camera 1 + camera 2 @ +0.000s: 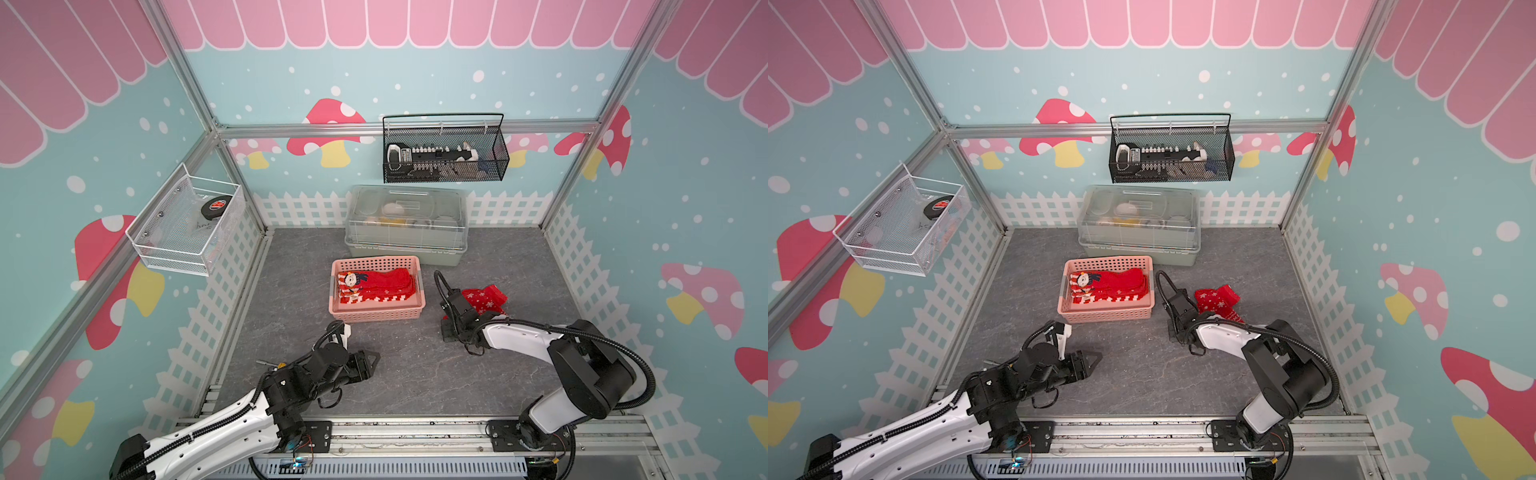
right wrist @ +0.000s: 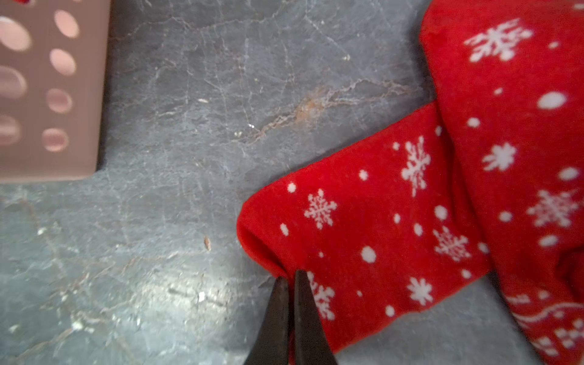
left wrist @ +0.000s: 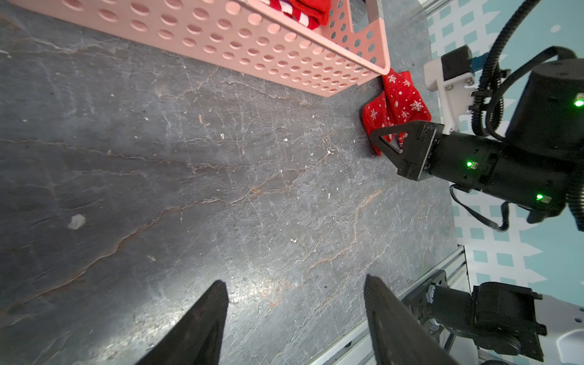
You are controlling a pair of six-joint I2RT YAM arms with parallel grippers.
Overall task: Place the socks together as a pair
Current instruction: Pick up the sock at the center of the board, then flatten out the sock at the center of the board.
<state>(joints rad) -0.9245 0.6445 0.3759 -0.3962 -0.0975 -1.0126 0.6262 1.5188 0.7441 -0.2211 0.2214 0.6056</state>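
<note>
Red sock, white snowflakes and dots, edge pinched by right gripper

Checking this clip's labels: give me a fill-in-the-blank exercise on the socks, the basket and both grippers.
1. The right gripper has its jaws shut on a red sock patterned with white ____.
2. The left gripper, jaws apart, holds ____.
3. The striped socks lie in the ____ basket.
Missing words: snowflakes; nothing; pink.
</note>
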